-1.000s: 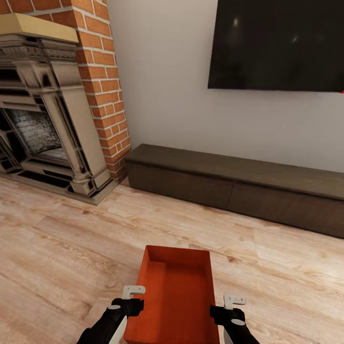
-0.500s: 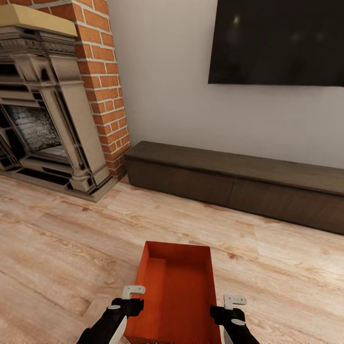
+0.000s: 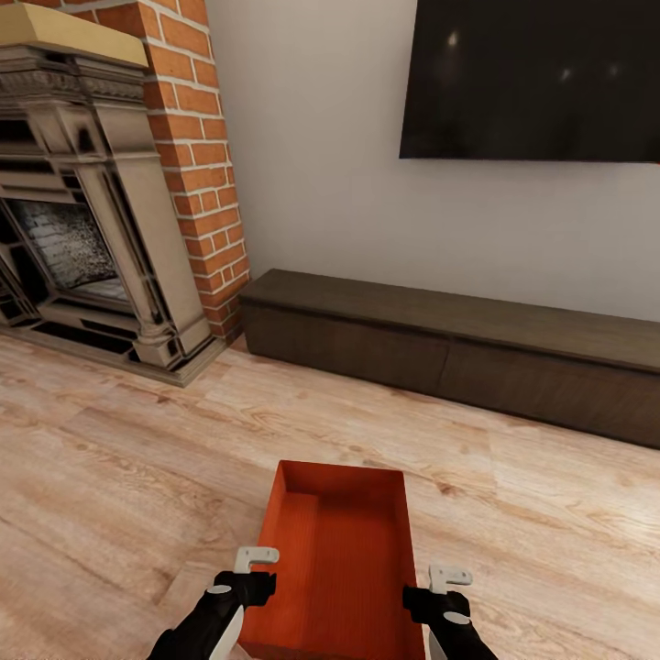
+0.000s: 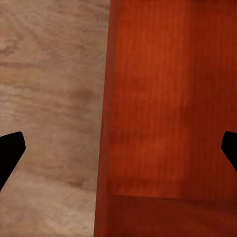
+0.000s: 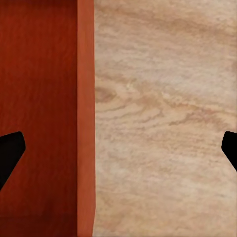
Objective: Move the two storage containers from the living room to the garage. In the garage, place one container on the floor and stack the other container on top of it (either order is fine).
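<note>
One orange-red storage container [image 3: 337, 559] lies open-top on the light wood floor of the living room, low in the head view. My left gripper [image 3: 256, 570] hovers at its left long wall, open. In the left wrist view the left gripper [image 4: 118, 148] straddles that wall [image 4: 104, 148], its fingertips [image 4: 10, 150] spread wide. At the right long wall my right gripper [image 3: 442, 587] stands open. The right wrist view shows the right gripper [image 5: 118, 148] astride that wall [image 5: 85, 123]. Neither gripper holds anything.
A long low dark wood cabinet [image 3: 458, 353] runs along the white wall ahead, under a black TV [image 3: 532, 78]. At the left stands a red brick fireplace [image 3: 101, 202] with a stone hearth. Wood plank floor [image 3: 137, 458] spreads around the container.
The whole picture has shifted slightly, so the camera moved. Both grippers keep their places beside the container and stay open.
</note>
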